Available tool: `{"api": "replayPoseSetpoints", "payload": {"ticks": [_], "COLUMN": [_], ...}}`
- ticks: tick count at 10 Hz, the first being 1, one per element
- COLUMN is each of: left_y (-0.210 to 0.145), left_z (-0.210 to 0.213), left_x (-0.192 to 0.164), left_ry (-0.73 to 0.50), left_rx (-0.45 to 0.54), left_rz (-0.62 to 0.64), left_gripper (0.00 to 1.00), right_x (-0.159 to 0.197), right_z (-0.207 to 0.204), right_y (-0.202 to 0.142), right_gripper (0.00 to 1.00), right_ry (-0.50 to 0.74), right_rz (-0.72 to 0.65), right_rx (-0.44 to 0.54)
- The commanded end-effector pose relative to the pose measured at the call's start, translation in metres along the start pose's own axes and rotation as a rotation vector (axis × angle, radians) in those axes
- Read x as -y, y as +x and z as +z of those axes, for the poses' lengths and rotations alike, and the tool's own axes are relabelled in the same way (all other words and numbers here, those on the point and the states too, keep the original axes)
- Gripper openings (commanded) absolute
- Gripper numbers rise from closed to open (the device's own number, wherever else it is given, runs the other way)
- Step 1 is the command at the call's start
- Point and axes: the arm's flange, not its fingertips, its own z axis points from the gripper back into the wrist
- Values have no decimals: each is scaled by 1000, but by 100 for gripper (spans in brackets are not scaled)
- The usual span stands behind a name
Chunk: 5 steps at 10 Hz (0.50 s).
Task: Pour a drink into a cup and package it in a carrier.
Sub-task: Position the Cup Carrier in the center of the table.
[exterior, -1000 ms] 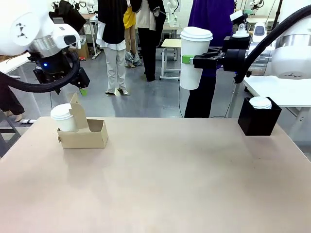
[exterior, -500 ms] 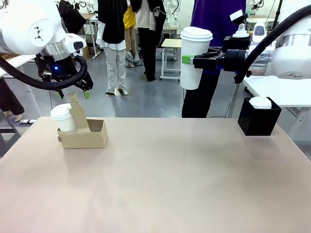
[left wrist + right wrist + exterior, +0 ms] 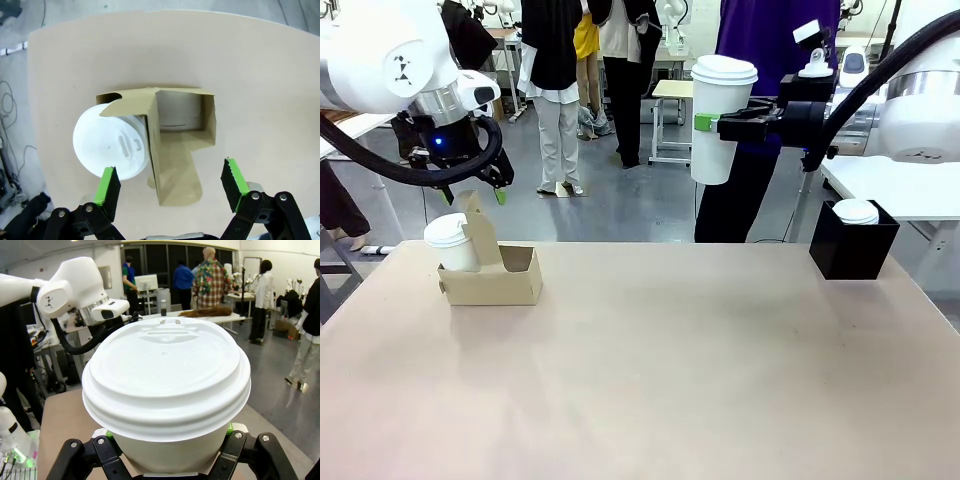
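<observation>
The right gripper (image 3: 720, 125) is clamping the cup (image 3: 725, 85) by its wall, holding it upright and lidded in the air. The carrier (image 3: 495, 285) is sitting well below it and far off toward the left arm's side, with its empty hole (image 3: 181, 114) looking like the target (a second cup (image 3: 450, 243) is already filling the other). The left gripper (image 3: 171, 189) is hovering with jaws spread wide directly above the carrier's handle (image 3: 152, 150), making it much the nearer tool, and no readable print is showing on cup or carrier.
</observation>
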Motion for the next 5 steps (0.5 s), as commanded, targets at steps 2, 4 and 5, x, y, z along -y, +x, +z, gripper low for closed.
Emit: {"api": "replayPoseSetpoints", "payload": {"ticks": [2, 4, 5], "left_y": [17, 19, 20], "left_z": [-6, -7, -8], "left_x": [-1, -5, -6], "left_ry": [17, 4, 10], "left_rx": [-28, -25, -29], "left_rz": [89, 109, 113], "left_gripper": [100, 42, 0], "right_x": [-1, -1, -1], "right_z": [-3, -3, -3], "right_y": [4, 4, 4], "right_gripper": [80, 80, 80], "right_ry": [-7, -7, -7], "right_rz": [5, 5, 5], "right_rx": [0, 0, 0]}}
